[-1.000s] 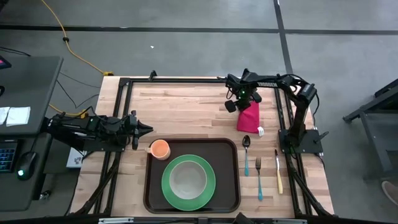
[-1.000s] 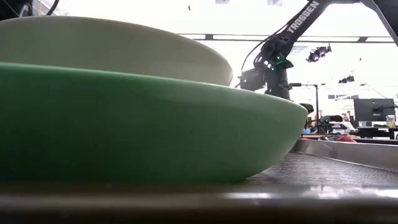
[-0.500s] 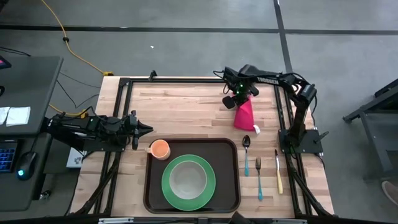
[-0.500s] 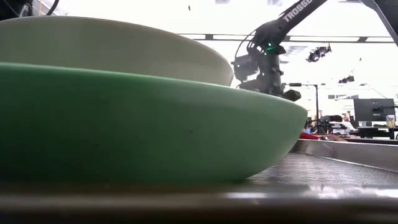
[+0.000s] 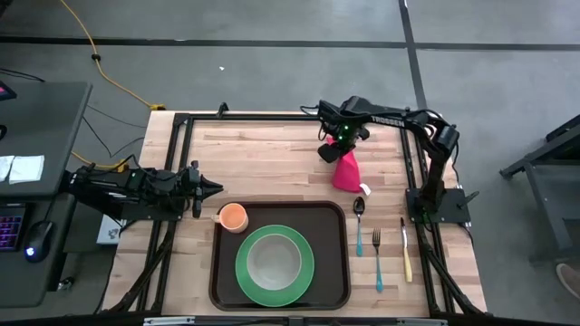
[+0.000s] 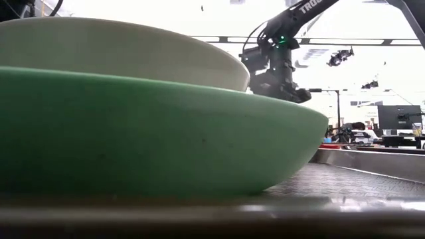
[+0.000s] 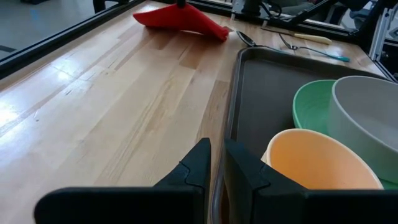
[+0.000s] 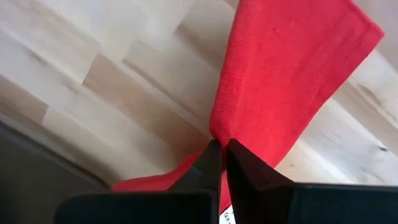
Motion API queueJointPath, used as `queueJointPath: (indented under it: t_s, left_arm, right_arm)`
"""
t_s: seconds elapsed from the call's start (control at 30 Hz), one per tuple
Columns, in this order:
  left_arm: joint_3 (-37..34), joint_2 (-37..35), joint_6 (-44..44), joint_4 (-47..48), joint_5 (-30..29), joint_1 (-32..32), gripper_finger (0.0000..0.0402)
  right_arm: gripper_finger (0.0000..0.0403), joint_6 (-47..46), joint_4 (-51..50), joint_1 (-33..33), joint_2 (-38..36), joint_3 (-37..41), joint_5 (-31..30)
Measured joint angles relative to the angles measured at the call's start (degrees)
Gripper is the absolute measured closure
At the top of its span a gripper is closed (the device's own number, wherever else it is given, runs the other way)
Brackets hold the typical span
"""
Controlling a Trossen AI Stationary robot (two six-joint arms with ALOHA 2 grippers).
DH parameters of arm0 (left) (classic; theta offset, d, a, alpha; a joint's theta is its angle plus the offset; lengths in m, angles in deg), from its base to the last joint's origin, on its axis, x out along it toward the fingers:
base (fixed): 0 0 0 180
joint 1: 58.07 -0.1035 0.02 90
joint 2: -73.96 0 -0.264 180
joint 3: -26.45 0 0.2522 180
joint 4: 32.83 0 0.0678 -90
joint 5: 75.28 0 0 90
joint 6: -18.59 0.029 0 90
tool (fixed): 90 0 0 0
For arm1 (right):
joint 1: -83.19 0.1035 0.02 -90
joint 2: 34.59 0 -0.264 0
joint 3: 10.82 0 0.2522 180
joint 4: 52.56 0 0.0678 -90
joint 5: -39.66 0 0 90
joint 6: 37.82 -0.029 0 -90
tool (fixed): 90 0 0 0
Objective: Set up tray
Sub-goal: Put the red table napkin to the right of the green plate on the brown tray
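A grey concrete floor surrounds the pale wooden desk point(image 5: 272, 163), which sits inside a black metal frame. On the high view's clock face, the tray point(image 5: 337, 258) lies at the 6 o'clock edge of the desk, its long axis running 9 to 3. A green plate point(image 5: 275, 264) sits in it, carrying a pale bowl point(image 5: 275, 260), and an orange cup point(image 5: 234, 217) stands at the tray's 10 o'clock corner. Just off the tray toward 3 o'clock a spoon point(image 5: 359, 225), a fork point(image 5: 377, 258) and a knife point(image 5: 406, 249) lie side by side on the desk, their handles running 12 to 6.

The right tool point(image 5: 342, 149) is up near 1 o'clock on the desk, its fingers pinched shut on the top of a red napkin point(image 5: 345, 172). The cloth hangs from the grip in a cone, with its lower end trailing on the wood just above the spoon's bowl; the right wrist view shows the fabric caught between the closed fingers.

The left tool point(image 5: 210, 189) waits low at the 9 o'clock side, nearly closed and holding nothing, its tips pointing toward 3 o'clock, close to the cup.

From the right tool the tray lies toward 7 o'clock, with the cutlery almost straight toward 6. The right arm is the nearer one to carry the napkin there, probably down and slightly toward 9 o'clock.
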Motion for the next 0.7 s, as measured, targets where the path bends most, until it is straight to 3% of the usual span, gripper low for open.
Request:
queueJointPath:
  t_s: [0.7]
  left_arm:
    - [0.0,0.0,0.0,0.0,-0.01,0.0,0.0328]
  right_arm:
    - [0.0403,4.37,5.16,6.79,-0.07,0.02,4.63]
